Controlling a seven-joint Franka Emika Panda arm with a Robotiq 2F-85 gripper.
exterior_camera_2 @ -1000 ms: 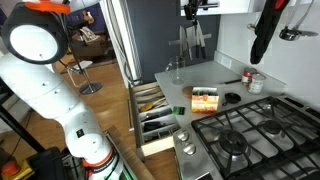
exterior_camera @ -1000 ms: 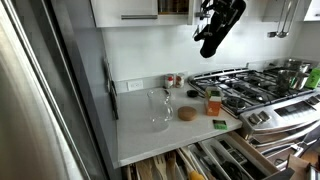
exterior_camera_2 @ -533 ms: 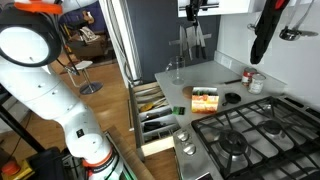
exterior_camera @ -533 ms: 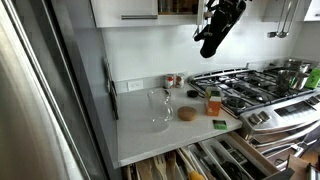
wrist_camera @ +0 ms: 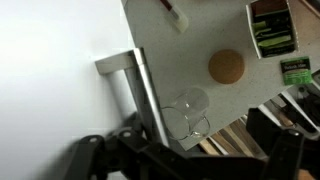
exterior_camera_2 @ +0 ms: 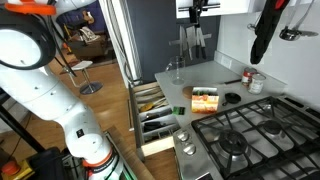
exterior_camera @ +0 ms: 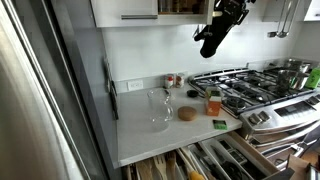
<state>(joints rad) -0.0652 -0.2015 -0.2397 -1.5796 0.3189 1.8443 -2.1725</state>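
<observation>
Fingers (wrist_camera: 190,158) spread wide, gripping nothing, moving slowly high above bench (exterior_camera: 140,138) (level with upper cabinet (exterior_camera: 125,10) in an exterior view). Below fingers in wrist view: clear glass (wrist_camera: 190,110), upright on bench, near fridge handle (wrist_camera: 130,75). Farther: cork disc (wrist_camera: 227,67), then green-labelled box (wrist_camera: 272,28).

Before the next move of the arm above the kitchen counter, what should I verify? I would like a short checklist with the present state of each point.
1. End effector jaws apart: ok.
2. End effector touching nothing, high above the counter: ok.
3. Glass upright on the counter: ok.
4. Cork disc apart from the glass: ok.
5. Glass empty: cannot tell.
6. Drawer under the counter shut: not ok, it stands open.
</observation>
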